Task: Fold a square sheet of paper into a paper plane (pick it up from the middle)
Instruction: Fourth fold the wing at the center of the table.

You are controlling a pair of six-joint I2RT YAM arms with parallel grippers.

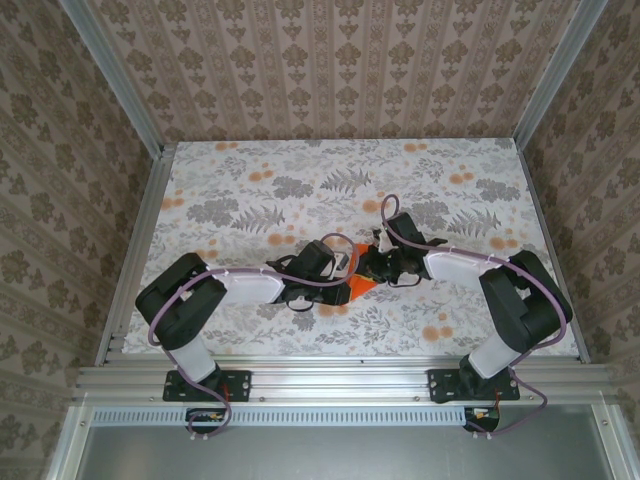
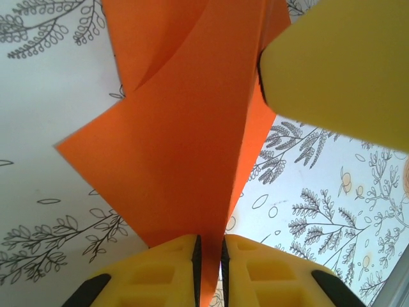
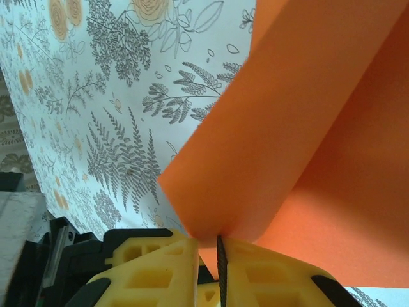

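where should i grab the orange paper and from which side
Probably by an edge, edge-on: the orange paper is thin and creased, with flaps standing up. The right tool already pinches it so; the left tool is still part open around it, from the opposite side.

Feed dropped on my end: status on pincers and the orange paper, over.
Left pincer still part open around the orange paper. Right pincer shut on the same sheet, folded into flaps. In the way: only the pincers crowding each other, over.
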